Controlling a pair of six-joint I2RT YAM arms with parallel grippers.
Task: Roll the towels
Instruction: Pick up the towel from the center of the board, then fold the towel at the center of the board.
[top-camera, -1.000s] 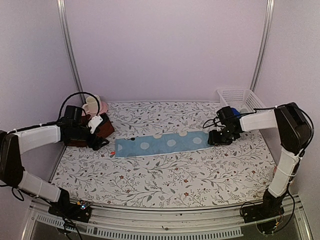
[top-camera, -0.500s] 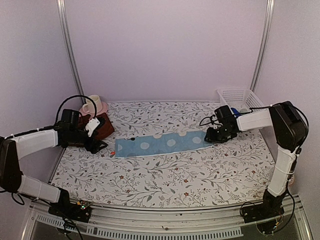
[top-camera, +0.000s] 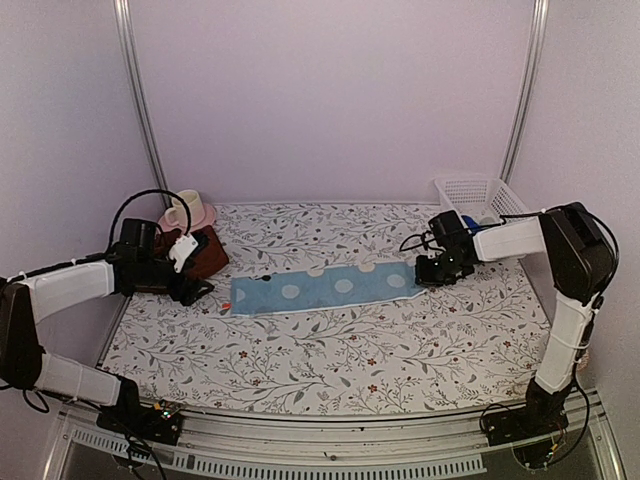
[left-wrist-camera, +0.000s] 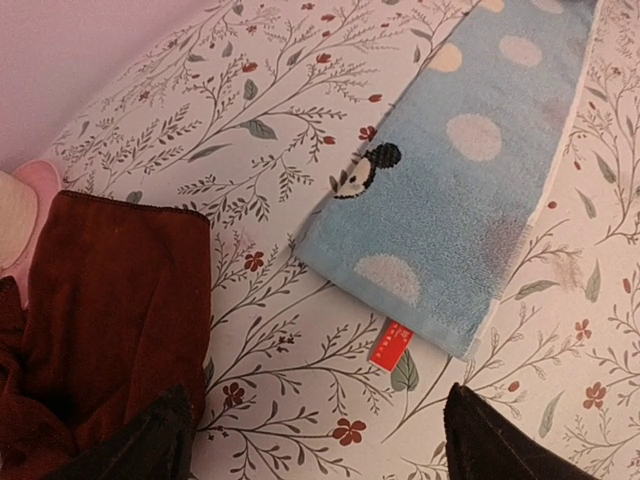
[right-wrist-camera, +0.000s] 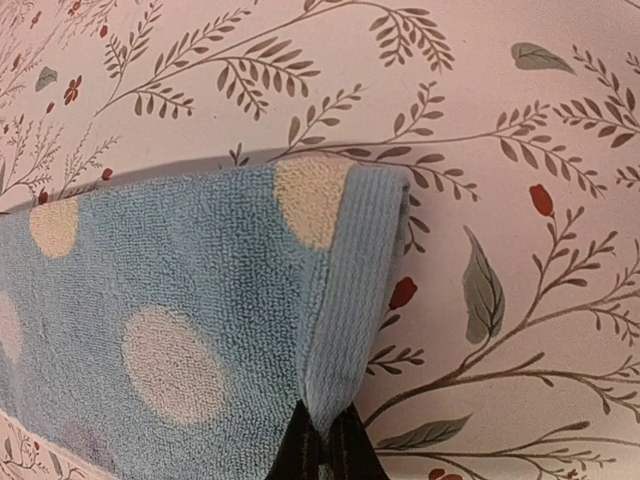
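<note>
Fingers of the right gripper (right-wrist-camera: 325, 442): clenched tight, pinching the hem at one end of the light-blue towel (right-wrist-camera: 190, 290). The hem edge runs straight into the closed tips. The rest of the cloth spreads away from them, flat on the floral table covering (right-wrist-camera: 520, 150).

Fingers of the left gripper (left-wrist-camera: 318, 445): spread wide, nothing between them, hanging low over the covering.

Count:
- Towels, two: one light-blue with pale round dots, one dark maroon towel (left-wrist-camera: 110, 300).
- Arms, two, with one gripper each.
- Red label (left-wrist-camera: 391, 345), one, sewn at the blue towel's short edge.
- Cream cup (top-camera: 183, 210), one, sitting on one pink saucer (top-camera: 207, 214) at the far left.
- White basket (top-camera: 480, 190), one, at the far right corner.

Position of the cloths: in the top view the blue towel lies as one long strip across the middle of the table, running from the left arm's side to the right arm's side. Its right end sits in the right fingers. Its left end lies just ahead of the open left fingers and apart from them, the label corner nearest. The maroon towel is bunched at the left rear, beside the cup. In the left wrist view one left fingertip overlaps the maroon towel's edge; I cannot tell whether they touch.
</note>
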